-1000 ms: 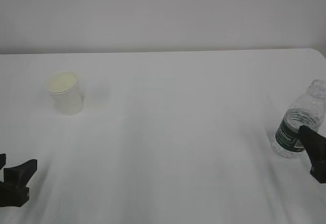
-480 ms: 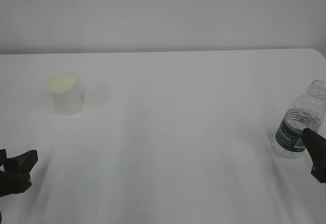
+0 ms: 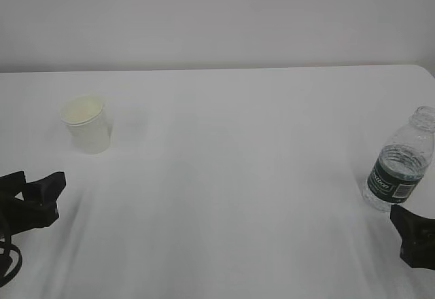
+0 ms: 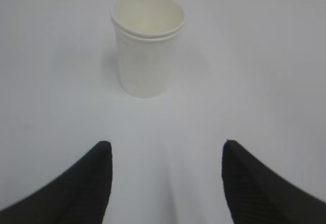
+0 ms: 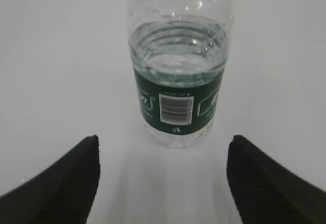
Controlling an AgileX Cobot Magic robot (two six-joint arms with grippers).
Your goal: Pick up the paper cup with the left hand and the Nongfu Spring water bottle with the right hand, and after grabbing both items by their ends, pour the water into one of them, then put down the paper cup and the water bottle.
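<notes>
With both jaws wide and empty, the paper cup [image 3: 86, 123] at ten o'clock and the capless Nongfu Spring water bottle [image 3: 401, 168] at three o'clock could tip if nudged.

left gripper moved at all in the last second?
Yes. In the exterior view the left gripper has shifted up and to the right, toward the paper cup, which has stayed put. Its jaws are open with nothing between them.

Bare table [image 3: 238, 177] fills the frame's middle; only the cup [image 3: 85, 123] upper left and bottle [image 3: 401, 166] far right stand in the way.
</notes>
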